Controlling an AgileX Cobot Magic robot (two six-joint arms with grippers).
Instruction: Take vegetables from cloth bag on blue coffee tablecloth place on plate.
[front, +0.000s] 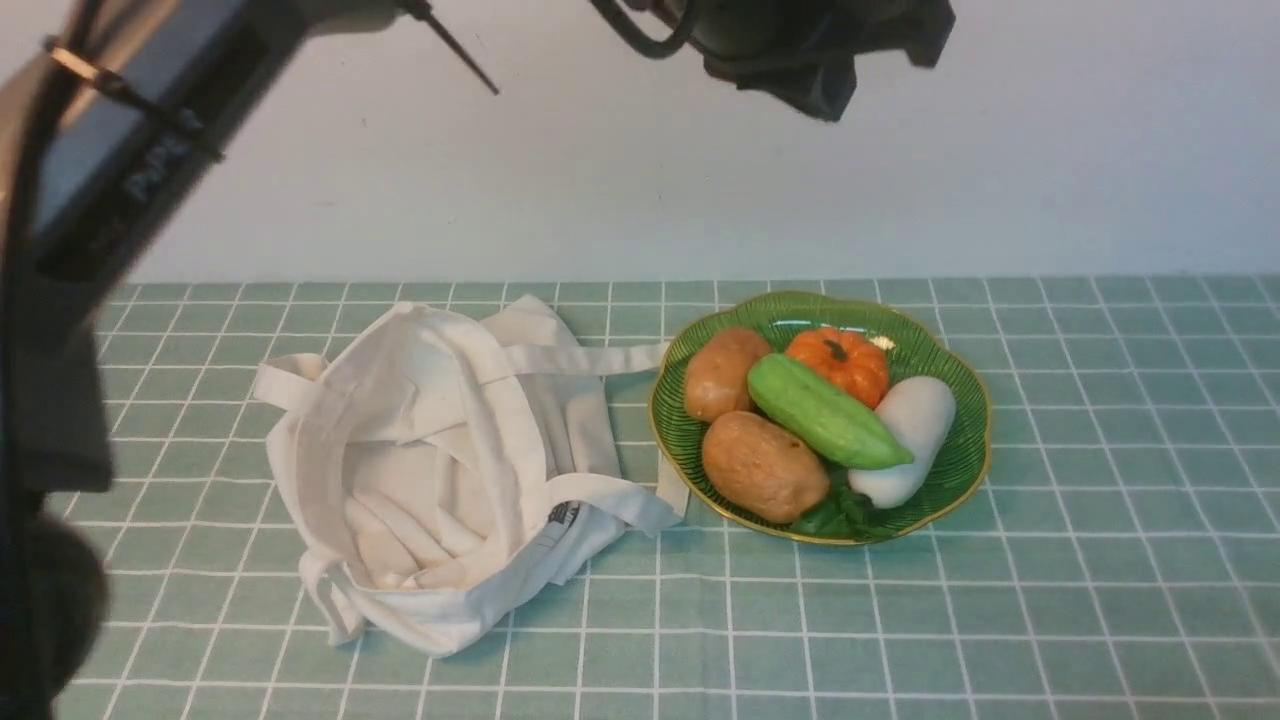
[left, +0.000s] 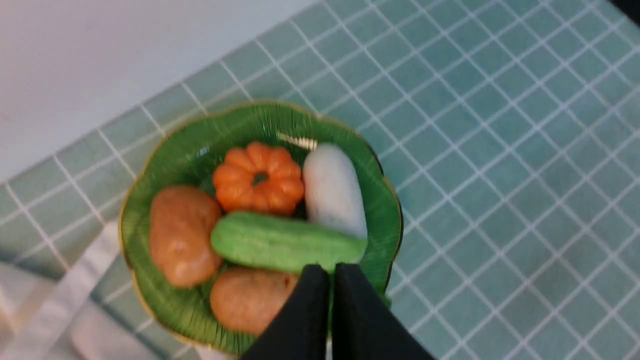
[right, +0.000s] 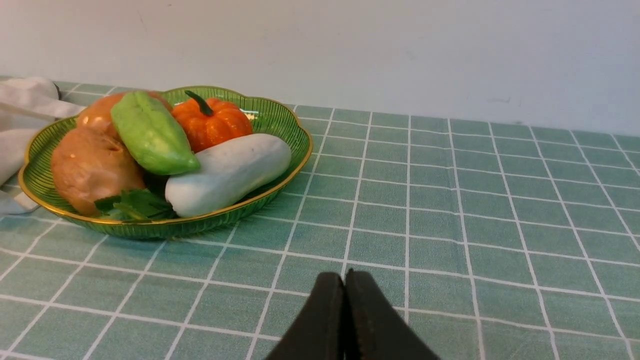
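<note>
The light green vegetable (front: 825, 412) lies on the dark green plate (front: 965, 450), across the other items there; it also shows in the left wrist view (left: 285, 242) and the right wrist view (right: 150, 132). Left of the plate on the tablecloth (front: 1100, 500) the off-white cloth bag (front: 440, 450) sits slumped and open, with only fabric folds showing inside. My left gripper (left: 331, 270) hangs high above the plate's edge, shut with nothing in it. My right gripper (right: 344, 280) is shut and empty low over the cloth, to the plate's right, and is out of the front view.
The plate also holds two brown potatoes (front: 722, 372) (front: 765, 465), an orange pumpkin (front: 840, 362), a white oblong vegetable (front: 910, 435) and a leafy sprig (front: 835, 515). A pale wall (front: 1000, 180) closes the far edge. My left arm fills the front view's left side.
</note>
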